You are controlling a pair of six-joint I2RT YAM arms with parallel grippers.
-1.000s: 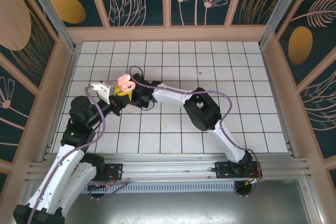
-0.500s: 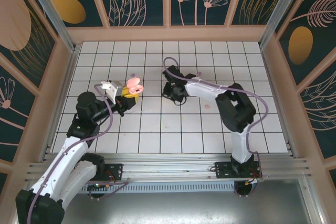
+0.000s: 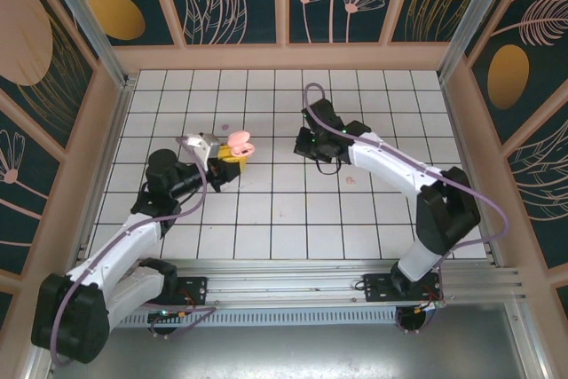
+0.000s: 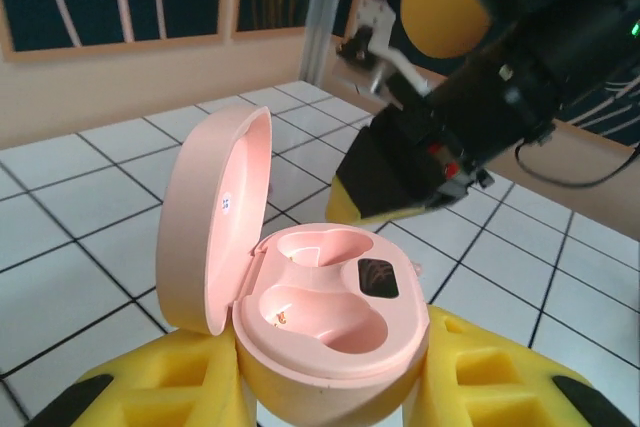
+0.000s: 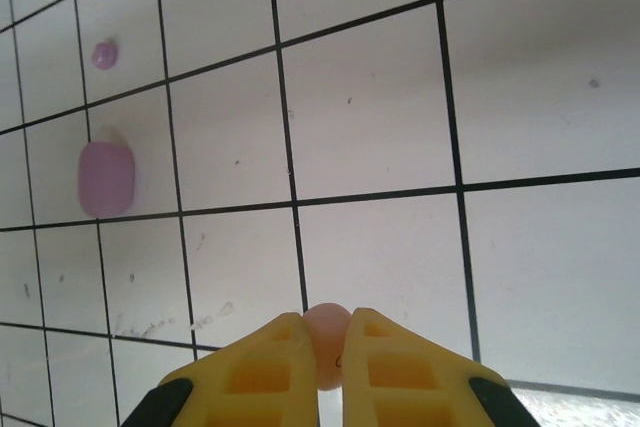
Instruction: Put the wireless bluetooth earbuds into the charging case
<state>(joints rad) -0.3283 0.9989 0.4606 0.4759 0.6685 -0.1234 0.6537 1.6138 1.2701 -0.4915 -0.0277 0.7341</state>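
Note:
My left gripper [image 4: 335,392] is shut on the open pale pink charging case [image 4: 335,312], its yellow pads against both sides. The lid [image 4: 215,217] stands up at the left and both sockets are empty. In the top view the case [image 3: 239,142] is held left of centre above the tiles. My right gripper [image 5: 328,332] is shut on a pale pink earbud [image 5: 326,342], pinched between its yellow fingertips above the tiles. It hangs right of the case in the top view [image 3: 312,144]. Another small pink earbud [image 3: 350,180] lies on the floor.
A lilac oval case [image 5: 106,179] and a tiny lilac earbud [image 5: 104,54] lie on the white tiled floor [image 5: 380,117] at the left of the right wrist view. Wooden walls ring the floor. The right arm's dark wrist [image 4: 500,77] looms beyond the pink case.
The right arm has swung away from the case toward the right, carrying the pink earbud. The left gripper has shifted slightly right with the case.

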